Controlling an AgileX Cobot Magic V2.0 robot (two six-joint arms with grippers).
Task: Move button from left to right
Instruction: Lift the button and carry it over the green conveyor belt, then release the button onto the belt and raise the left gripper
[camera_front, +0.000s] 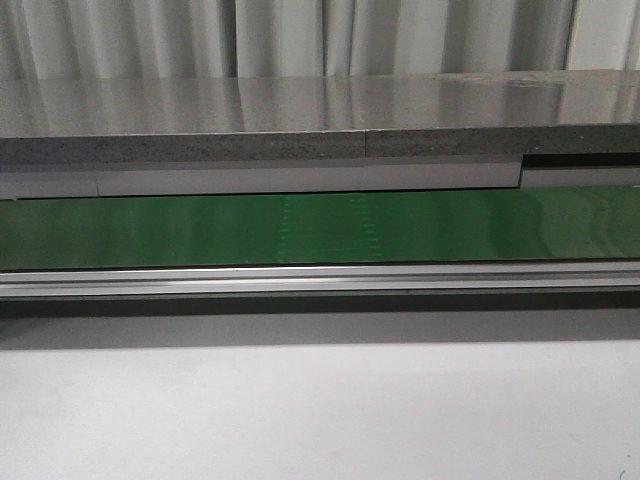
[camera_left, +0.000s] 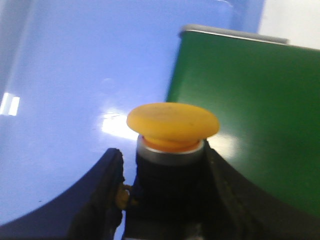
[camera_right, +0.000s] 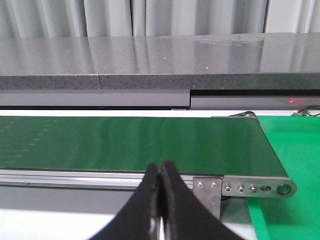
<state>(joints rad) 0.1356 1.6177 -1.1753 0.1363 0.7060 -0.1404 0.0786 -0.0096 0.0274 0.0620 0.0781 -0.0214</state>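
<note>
Front view, writing: we find no brand, label or lettering that we can read.
Front view, scene: we see a green belt (camera_front: 320, 228) running across, an aluminium rail (camera_front: 320, 278) along its near edge, a grey stone slab (camera_front: 300, 115) behind it, pale curtains (camera_front: 300, 35) at the back and a white table (camera_front: 320, 410) in front. Neither arm shows here, nor the button.

Left wrist view, writing: none that we can read.
Left wrist view, gripper: the left gripper (camera_left: 167, 192) is clamped on the button (camera_left: 172, 135), one black finger (camera_left: 100, 200) against each side of its black body.
Left wrist view, button: we see its yellow round cap up, above a silver ring and black collar. It is held over a blue surface (camera_left: 75, 75), with the green belt (camera_left: 255, 115) just beside.

Right wrist view, writing: none readable; a row of screws marks the metal end bracket (camera_right: 250, 187).
Right wrist view, gripper: the right gripper (camera_right: 161, 175) has its two black fingers pressed together, with nothing between them.
Right wrist view, scene: we see the green belt (camera_right: 130, 145) ending beside a green mat (camera_right: 290, 150), the stone slab (camera_right: 160, 60) beyond.
</note>
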